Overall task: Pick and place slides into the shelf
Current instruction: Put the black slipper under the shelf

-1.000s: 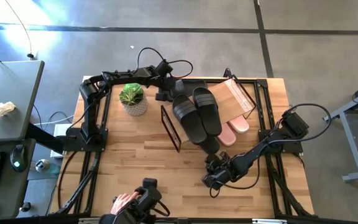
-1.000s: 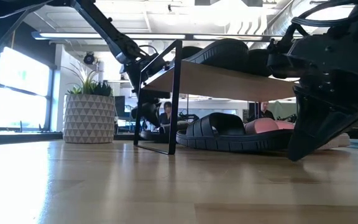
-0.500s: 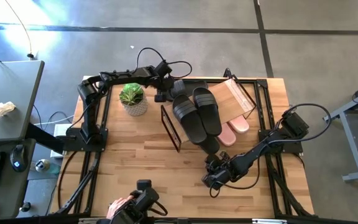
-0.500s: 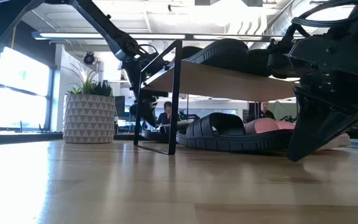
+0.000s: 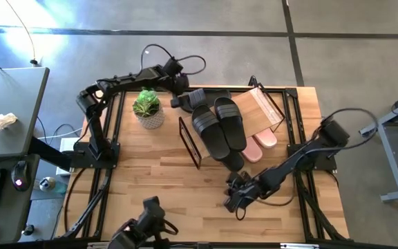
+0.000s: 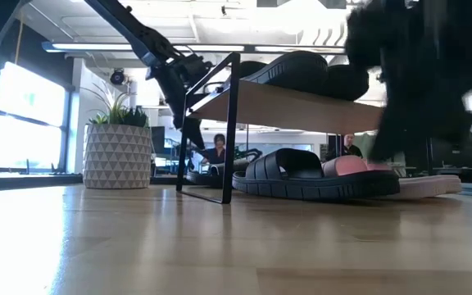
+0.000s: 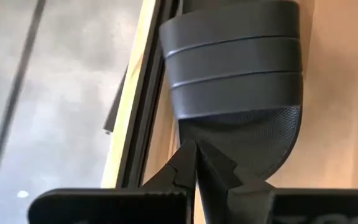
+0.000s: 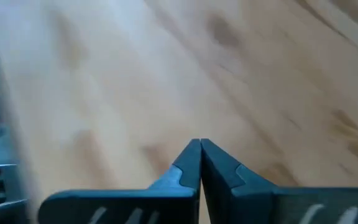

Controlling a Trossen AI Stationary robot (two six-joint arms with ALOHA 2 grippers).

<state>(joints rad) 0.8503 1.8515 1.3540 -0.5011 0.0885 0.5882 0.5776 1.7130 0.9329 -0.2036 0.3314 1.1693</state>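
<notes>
Black slides (image 5: pixel 218 126) with ribbed bands lie on the shelf's (image 5: pixel 260 109) light wood board, its frame thin black metal. Pale pink slides (image 5: pixel 260 143) show beneath. The plant (image 5: pixel 147 106) is green in a white pot (image 6: pixel 117 156) patterned with triangles. The table (image 5: pixel 150 180) is pale striped wood.

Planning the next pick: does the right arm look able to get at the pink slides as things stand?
Probably not easily. The pink slides lie under the shelf board, with only their ends poking out, and a black slide lies beside them on the table. The right gripper is shut, away over bare table.
</notes>
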